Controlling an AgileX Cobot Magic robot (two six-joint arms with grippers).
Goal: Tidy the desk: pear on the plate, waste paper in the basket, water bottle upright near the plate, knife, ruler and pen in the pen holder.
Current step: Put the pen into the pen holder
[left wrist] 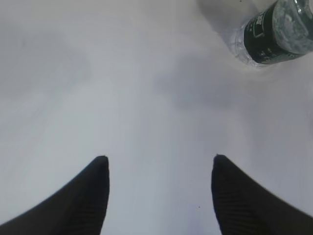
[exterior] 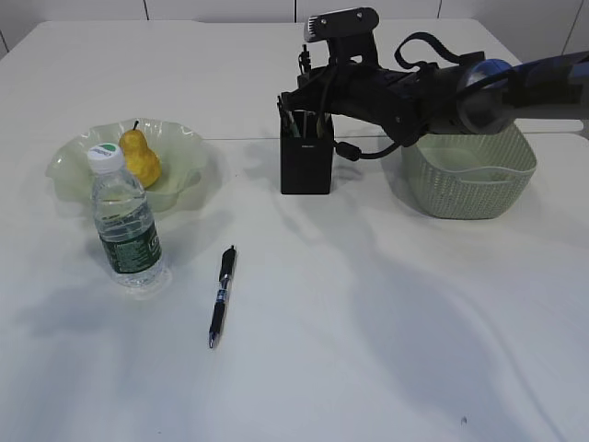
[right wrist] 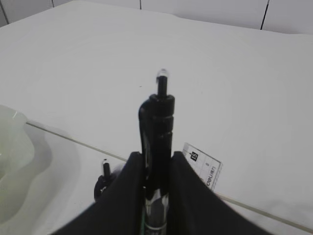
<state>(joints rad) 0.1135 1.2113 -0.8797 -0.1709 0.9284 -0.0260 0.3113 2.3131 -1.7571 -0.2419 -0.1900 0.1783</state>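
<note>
- The bottle (left wrist: 274, 36) is cut off by the top right corner of the left wrist view; only its labelled lower part shows.
- The pen (right wrist: 156, 147) in the right wrist view has its lower end hidden between the fingers (right wrist: 124, 196).
- What stands inside the holder (exterior: 306, 152) is a few pens.
- The basket (exterior: 469, 175) is partly hidden behind the right arm (exterior: 433, 92).

You're at a lab-style test bench: a plain white counter (exterior: 368, 350) against white panelled walls (exterior: 221, 9), robot arm (exterior: 442, 92) overhead.
</note>
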